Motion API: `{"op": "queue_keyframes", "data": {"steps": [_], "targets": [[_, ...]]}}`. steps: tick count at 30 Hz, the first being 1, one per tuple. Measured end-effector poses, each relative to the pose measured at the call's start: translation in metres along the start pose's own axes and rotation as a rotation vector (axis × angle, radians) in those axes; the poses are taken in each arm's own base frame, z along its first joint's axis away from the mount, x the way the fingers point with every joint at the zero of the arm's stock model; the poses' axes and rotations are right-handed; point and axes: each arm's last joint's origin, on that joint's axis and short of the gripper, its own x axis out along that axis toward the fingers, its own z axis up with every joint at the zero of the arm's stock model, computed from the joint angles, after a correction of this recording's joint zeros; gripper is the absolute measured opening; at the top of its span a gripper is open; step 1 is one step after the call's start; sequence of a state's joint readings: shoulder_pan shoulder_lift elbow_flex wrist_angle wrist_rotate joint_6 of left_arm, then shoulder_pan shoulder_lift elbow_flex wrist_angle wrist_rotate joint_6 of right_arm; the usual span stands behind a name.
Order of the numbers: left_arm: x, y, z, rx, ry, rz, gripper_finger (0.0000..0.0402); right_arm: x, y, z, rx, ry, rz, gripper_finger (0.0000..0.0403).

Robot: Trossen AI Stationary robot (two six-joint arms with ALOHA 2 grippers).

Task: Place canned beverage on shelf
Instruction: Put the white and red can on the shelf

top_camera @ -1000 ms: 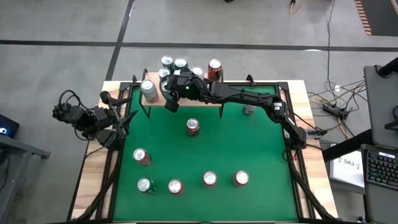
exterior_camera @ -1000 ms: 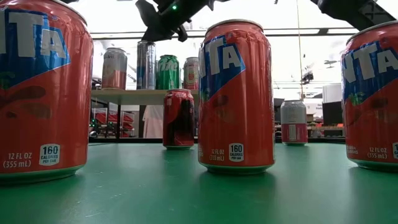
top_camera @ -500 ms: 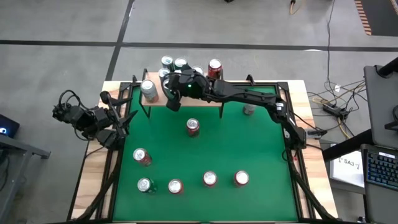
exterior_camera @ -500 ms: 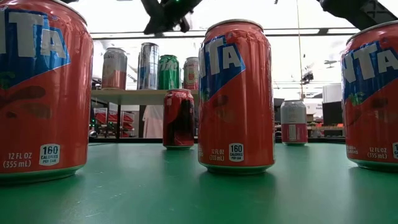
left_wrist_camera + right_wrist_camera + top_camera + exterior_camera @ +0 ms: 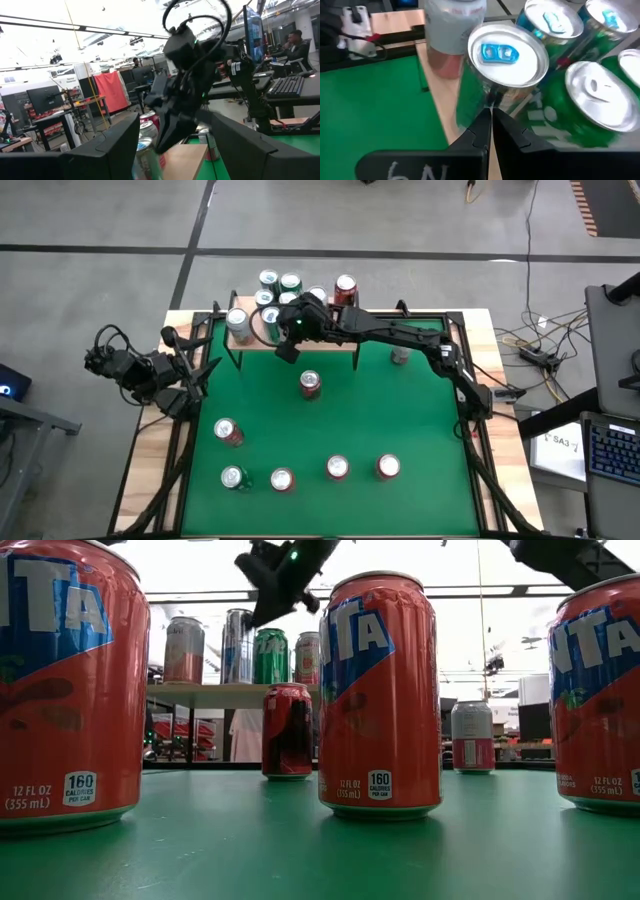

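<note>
So the right gripper (image 5: 287,352) is hanging just off the front edge of the shelf (image 5: 300,340), fingers pinched fully together with nothing between them. A second ago it was sitting a bit further toward the left end of the shelf and closer in over the cans; now it's sliding right along the front edge and backing away from them. From the wrist camera, the silver can with the blue tab (image 5: 506,55) is standing right ahead of the clenched fingertips, upright on the shelf board, with a pinkish can (image 5: 451,35) beyond it and green cans (image 5: 592,97) packed in beside it.

My read: that can is already delivered and the arm is pulling out, so this round of the task looks done. The shelf is getting crowded though, cans nearly touching, so the retreat needs to stay clear of them.

Plenty more waiting on the green table (image 5: 400,420). A dark red can (image 5: 310,384) is sitting nearest below the gripper, with others well apart toward the near edge.

The left gripper (image 5: 190,385) is parked over the left edge of the table, jaws partly apart, holding nothing.
</note>
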State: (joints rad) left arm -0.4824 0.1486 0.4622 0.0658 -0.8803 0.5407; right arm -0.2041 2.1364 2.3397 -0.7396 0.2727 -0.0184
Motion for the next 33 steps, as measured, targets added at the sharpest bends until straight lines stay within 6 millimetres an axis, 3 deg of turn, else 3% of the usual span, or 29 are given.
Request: {"op": "queue_keyframes", "data": {"steps": [7, 17, 22, 26, 33], "targets": [[0.000, 0.000, 0.000, 0.001, 0.001, -0.001, 0.0233, 0.015, 0.002, 0.000, -0.036, -0.049, -0.029, 0.0009], [0.000, 0.000, 0.000, -0.014, 0.003, -0.002, 0.0233, 0.012, 0.006, -0.001, -0.045, -0.030, -0.024, 0.0009], [0.007, -0.011, -0.003, -0.023, 0.040, -0.023, 0.0231, -0.009, 0.014, 0.000, -0.089, 0.014, -0.016, 0.0009], [0.016, -0.026, -0.005, -0.005, 0.081, -0.049, 0.0214, -0.029, 0.010, -0.002, -0.142, 0.087, -0.013, 0.0009], [0.032, -0.045, 0.001, 0.005, 0.142, -0.083, 0.0120, -0.057, -0.008, -0.004, -0.203, 0.180, -0.011, 0.0009]]}}
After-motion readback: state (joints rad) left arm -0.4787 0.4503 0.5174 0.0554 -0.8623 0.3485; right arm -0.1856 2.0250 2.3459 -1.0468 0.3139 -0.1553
